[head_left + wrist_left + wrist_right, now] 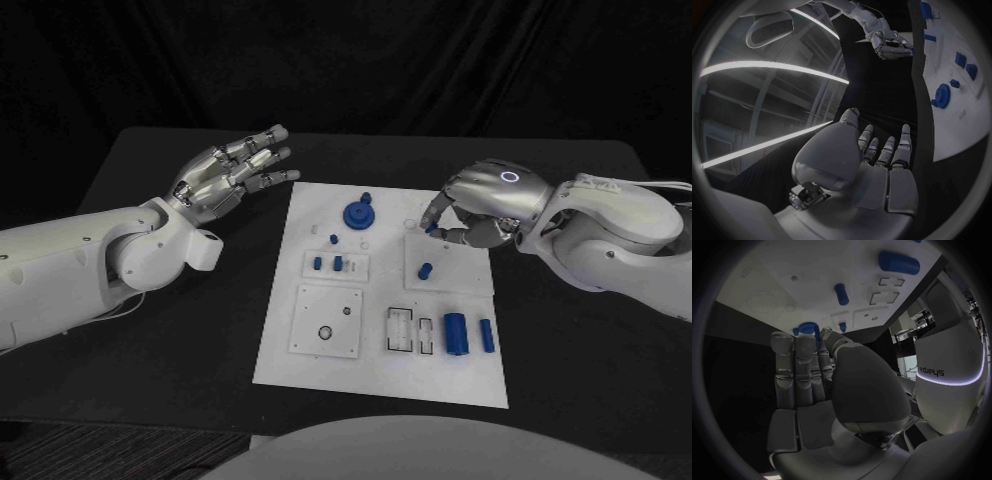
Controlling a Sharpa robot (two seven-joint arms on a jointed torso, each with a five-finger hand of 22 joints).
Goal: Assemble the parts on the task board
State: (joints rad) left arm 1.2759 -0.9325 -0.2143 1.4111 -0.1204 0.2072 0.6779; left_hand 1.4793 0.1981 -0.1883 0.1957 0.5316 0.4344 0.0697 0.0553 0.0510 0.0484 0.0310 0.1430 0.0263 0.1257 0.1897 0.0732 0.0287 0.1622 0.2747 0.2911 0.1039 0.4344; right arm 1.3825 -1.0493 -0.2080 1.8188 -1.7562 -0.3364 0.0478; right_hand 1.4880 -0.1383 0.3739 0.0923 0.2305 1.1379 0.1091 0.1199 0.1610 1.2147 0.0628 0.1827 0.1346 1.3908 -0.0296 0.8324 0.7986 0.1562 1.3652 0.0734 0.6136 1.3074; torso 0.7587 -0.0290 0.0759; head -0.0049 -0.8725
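Black table [173, 340], dark cloth backdrop behind. White task board [378, 385] lies along the table's middle, long axis running from the near edge to the far edge.

Left arm comes in over the table's left side. Left hand [231, 175] is raised off the board's far-left corner, palm turned toward me, fingers spread, holding nothing. Left wrist view confirms: fingers [887, 150] straight and apart, nothing in the palm.

Right arm reaches in from the right. Right hand [476, 205] hangs over the board's far-right part, knuckles up, fingers curled downward toward the board. Right wrist view shows fingers [795, 365] side by side, the thumb folded across. A small blue piece is pinched at the tips.

Parts, largest first:
- blue gear [359, 214] with a stub on top, far centre of board
- blue cylinder [456, 334], near-right, long axis near-to-far
- slimmer blue bar [488, 336] just beside it, toward the right edge, same lie
- short blue peg [426, 269], right of centre, standing upright
- two small blue pieces [327, 264] in a left-centre recess.

Judgement: the short peg stands just on the near side of the right hand's fingertips, so the right hand is the nearer one by far.
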